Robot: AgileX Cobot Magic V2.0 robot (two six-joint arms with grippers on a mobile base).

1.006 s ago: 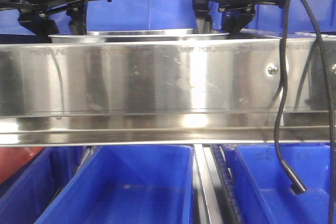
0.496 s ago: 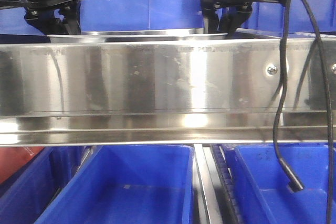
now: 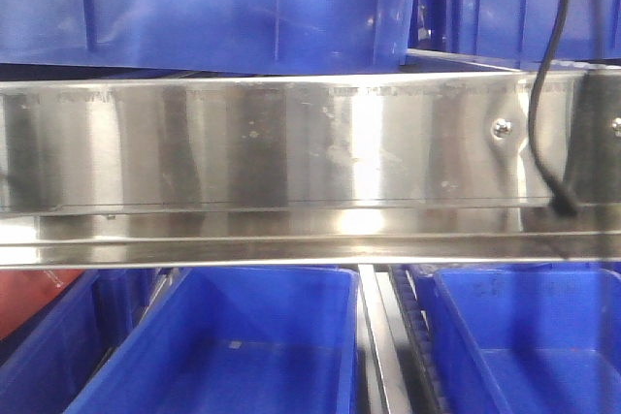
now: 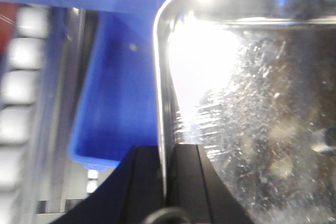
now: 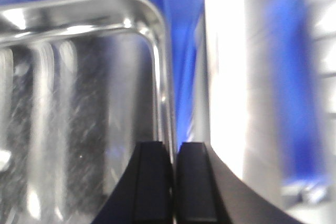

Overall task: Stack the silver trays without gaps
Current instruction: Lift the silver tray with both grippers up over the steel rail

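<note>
Held aloft above a blue bin (image 4: 110, 103), at the very top of the front view: silver tray (image 4: 252, 103), thin rolled rim pinched on opposite sides by left gripper (image 4: 166, 153) and right gripper (image 5: 173, 148). Risky on slick, scratched steel with rounded corners. Could slip or twist from such narrow grips, then settle skewed and leave a gap.

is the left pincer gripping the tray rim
Yes, the left pincer grips the silver tray by its rim, a finger each side.
</note>
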